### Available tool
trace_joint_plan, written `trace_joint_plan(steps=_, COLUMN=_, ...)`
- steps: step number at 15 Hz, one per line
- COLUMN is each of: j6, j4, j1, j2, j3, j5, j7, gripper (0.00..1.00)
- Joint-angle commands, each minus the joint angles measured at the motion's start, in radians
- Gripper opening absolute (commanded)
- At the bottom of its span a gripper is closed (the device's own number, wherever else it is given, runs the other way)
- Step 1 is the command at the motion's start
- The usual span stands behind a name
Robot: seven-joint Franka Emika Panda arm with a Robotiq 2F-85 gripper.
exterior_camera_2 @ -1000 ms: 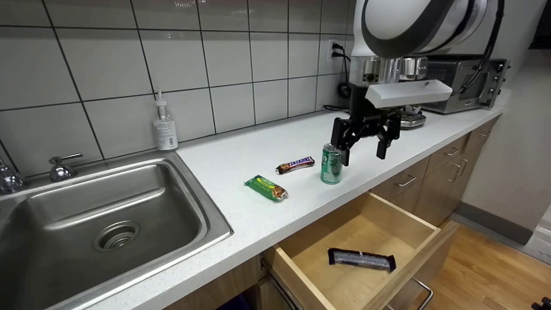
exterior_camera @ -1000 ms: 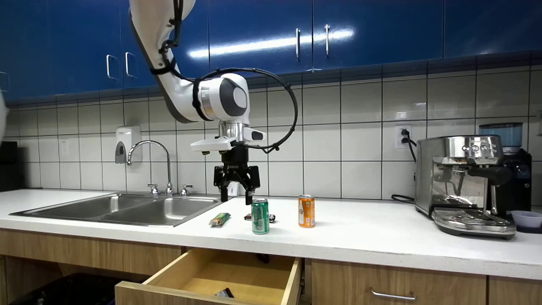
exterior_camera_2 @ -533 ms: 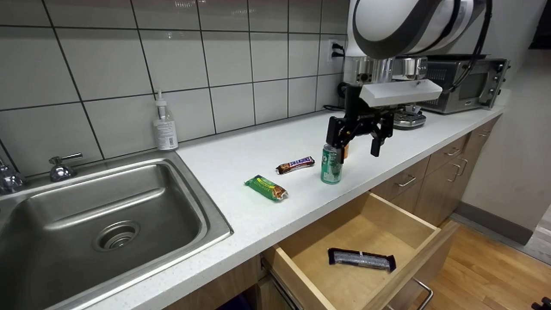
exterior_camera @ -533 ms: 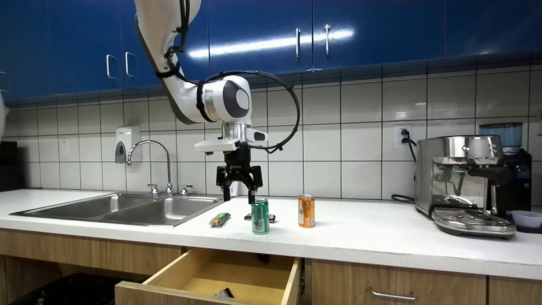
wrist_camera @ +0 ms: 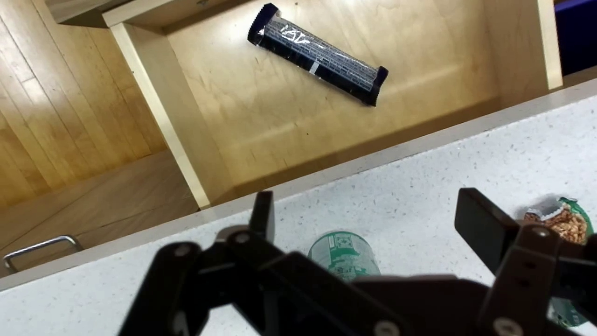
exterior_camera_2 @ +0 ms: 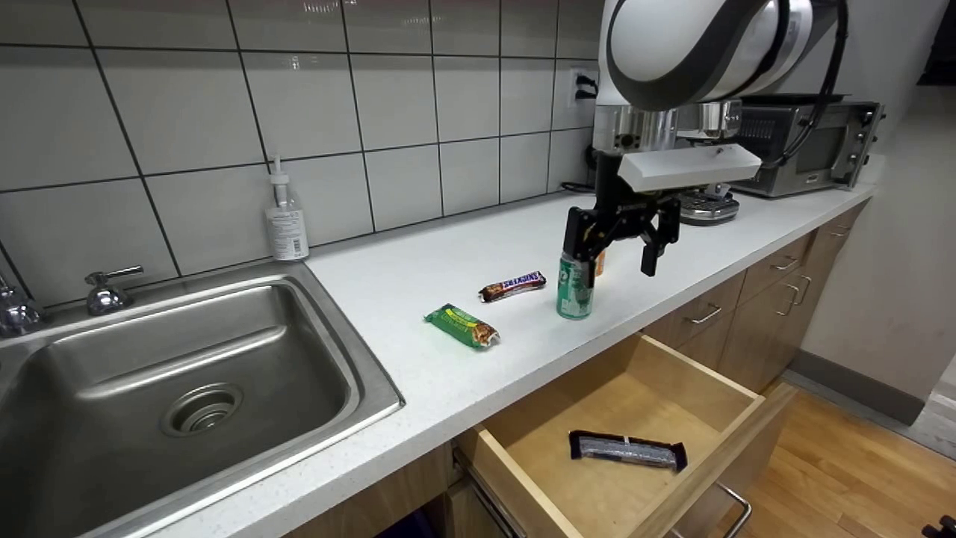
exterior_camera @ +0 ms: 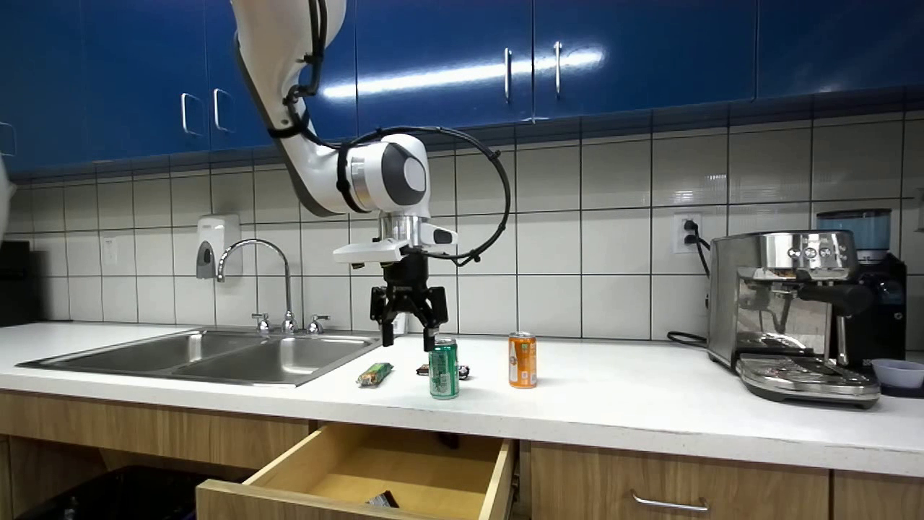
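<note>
A speckled white worktop [exterior_camera: 613, 390] with a stainless-steel sink [exterior_camera_2: 112, 426] runs along a pale-tiled wall [exterior_camera: 548, 307], under blue cabinets [exterior_camera: 635, 58] and above a pulled-out wooden drawer [exterior_camera_2: 635, 396]. On the worktop, a green cylindrical metal can [exterior_camera: 444, 372] stands upright near the black claw [exterior_camera: 408, 342], showing between its wide-spread fingers [wrist_camera: 482, 224] in the wrist view.

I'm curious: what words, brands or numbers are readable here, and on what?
"SNICKERS": on the candy bar lying on the counter.
Too small or blurred to read: any print on the green can, orange can, green snack wrapper, dark wrapper in the drawer, gripper, pump bottle, coffee machine and microwave.
No number is legible.
</note>
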Motion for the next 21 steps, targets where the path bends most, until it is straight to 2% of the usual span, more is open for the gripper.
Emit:
trace_joint_plan(steps=1, j6=0.005, j4=0.052, j1=-0.01, j2=0.037, j3=0.011, j5=0.02, j7=0.035, gripper=1.0)
trace_joint_plan(steps=12, j6=-0.019, j4=0.225, j1=-0.012, j2=0.176, j3=-0.012, j5=0.042, j7=0.115, gripper=1.0)
trace_joint_plan(steps=21, j6=-0.021, j4=0.319, j1=-0.015, j2=0.253, j3=-0.032, j5=0.047, j7=0.148, gripper=1.0)
